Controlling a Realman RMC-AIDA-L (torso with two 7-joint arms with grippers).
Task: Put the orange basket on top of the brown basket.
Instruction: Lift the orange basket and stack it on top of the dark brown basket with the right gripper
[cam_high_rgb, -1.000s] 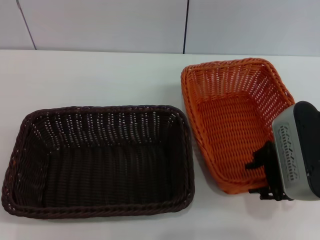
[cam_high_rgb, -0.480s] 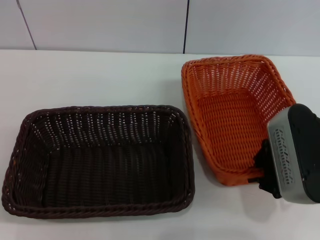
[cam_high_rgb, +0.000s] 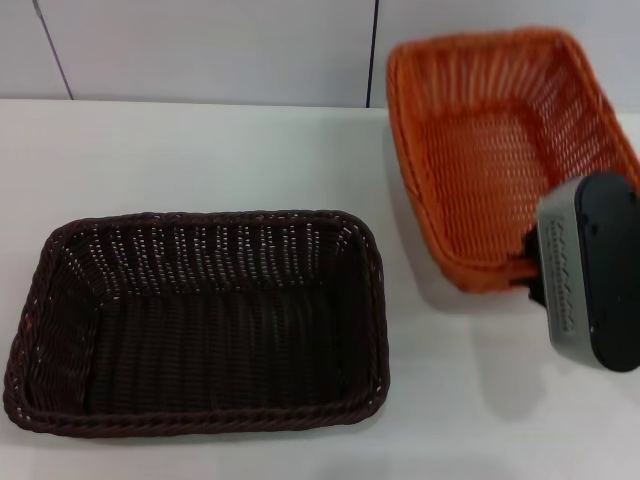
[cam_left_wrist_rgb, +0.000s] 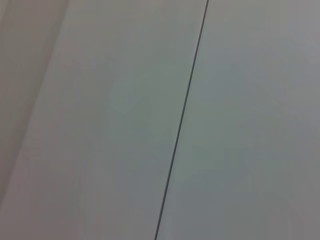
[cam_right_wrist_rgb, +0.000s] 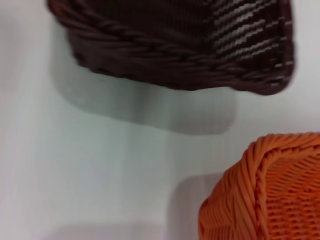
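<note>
orange basket (cam_high_rgb: 500, 130): woven, braided rim, tilted | right pincer (cam_high_rgb: 528, 272): grips its near rim

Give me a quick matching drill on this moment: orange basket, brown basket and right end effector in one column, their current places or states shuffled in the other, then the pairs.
Column 1
1. orange basket
2. brown basket
3. right end effector

Column 2
A. sits flat on the white table, on the robot's left side
B. at the near rim of a basket, on the robot's right
C. raised off the table and tilted, with its shadow below

Pairs: 1-C, 2-A, 3-B
</note>
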